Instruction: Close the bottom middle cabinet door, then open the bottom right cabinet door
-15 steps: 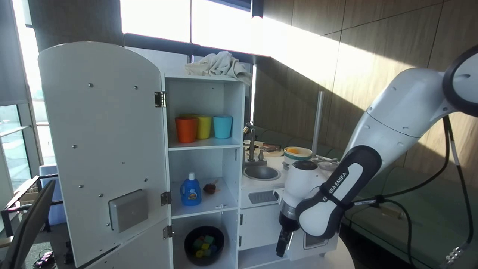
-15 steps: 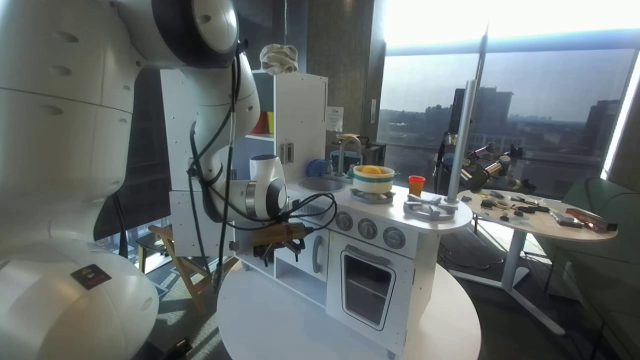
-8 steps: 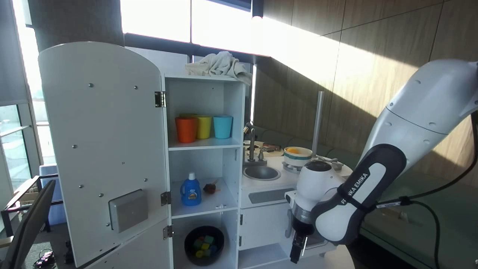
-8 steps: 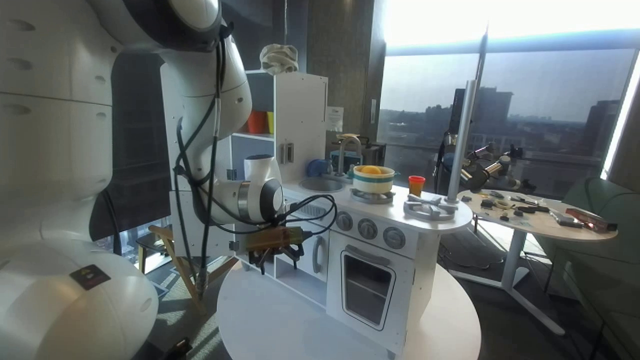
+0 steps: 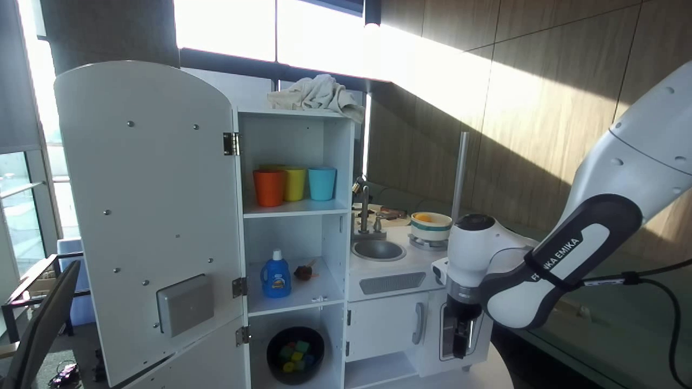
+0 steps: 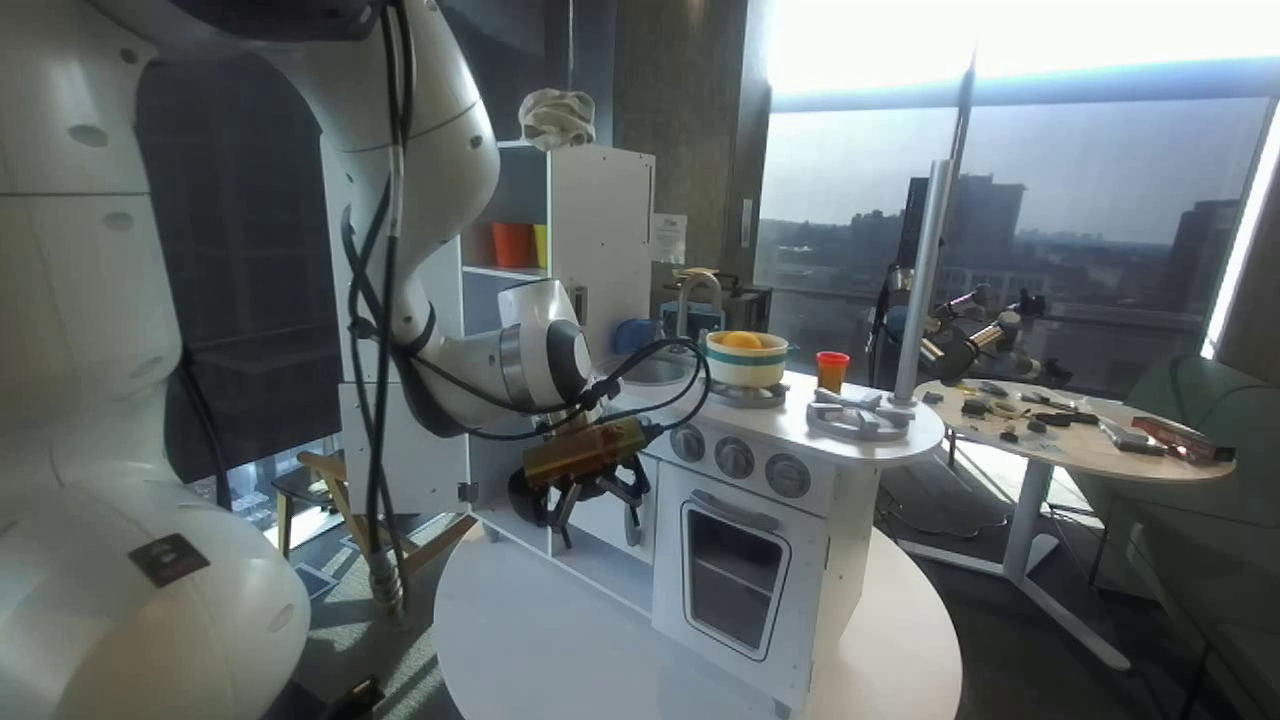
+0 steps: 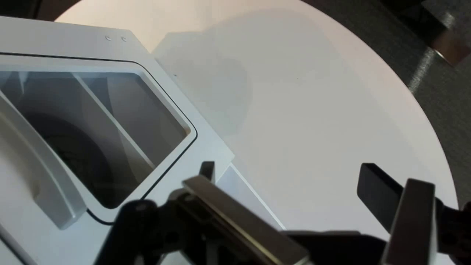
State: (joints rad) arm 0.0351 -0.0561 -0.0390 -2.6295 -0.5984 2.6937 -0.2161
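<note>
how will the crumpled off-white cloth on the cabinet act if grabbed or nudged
The crumpled off-white cloth likely flops when lifted, given its loose folds. It may slide off if nudged, since one end overhangs the edge of the tall white cabinet. Rolling seems unlikely from such an uneven heap.

The wrist view cuts off the bottom right cabinet door (image 7: 103, 121) and its handle (image 7: 46, 173) at the left edge, the white worktop (image 7: 312, 110) at the top, and the back of the jaws at the bottom. Near its upper right corner a reddish-brown shape (image 7: 452, 48) is too blurred to name. In an exterior view the arm (image 5: 562, 254) runs off the right edge and — together with the jaws — covers much of that same door; the lower fridge door (image 5: 205, 362) is cut by the bottom edge. In an exterior view an orange-brown box (image 6: 585, 452) and the jaws hide most of the bottom middle cabinet door (image 6: 600, 522). A notice (image 6: 669, 237) is too small to read.
</note>
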